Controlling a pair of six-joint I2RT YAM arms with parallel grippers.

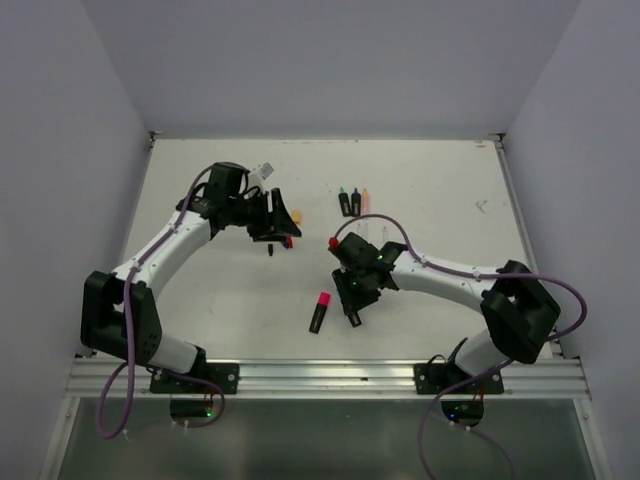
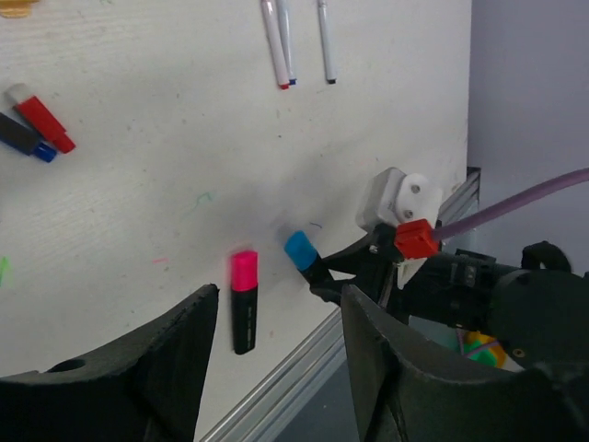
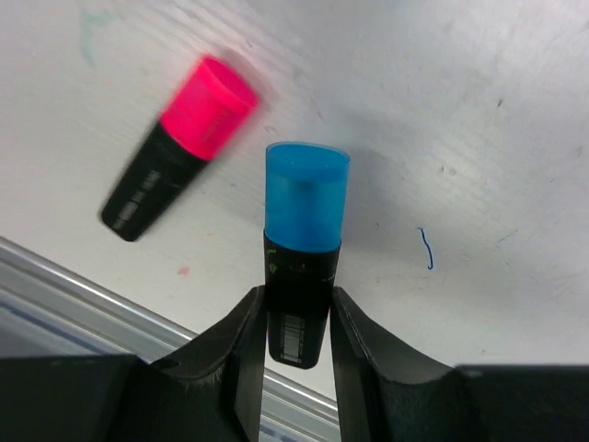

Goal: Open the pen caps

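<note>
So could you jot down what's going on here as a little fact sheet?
Right tool: shut on the black barrel of the blue-capped highlighter, cap on
Left tool: open, holding nothing
Pink-capped highlighter: lying on the table, cap on
Thin white pens: three, lying side by side on the table

The translucent blue plastic cap (image 3: 306,195) at frame centre has a smooth satin sheen; the black plastic barrel (image 3: 296,308) beneath it looks smooth too. The pink plastic cap (image 3: 208,106), upper left, looks matt. The white tabletop (image 3: 479,110) is matt, faintly grained and ink-scuffed. The ribbed rail (image 3: 92,295), lower left, is dull metal.
</note>
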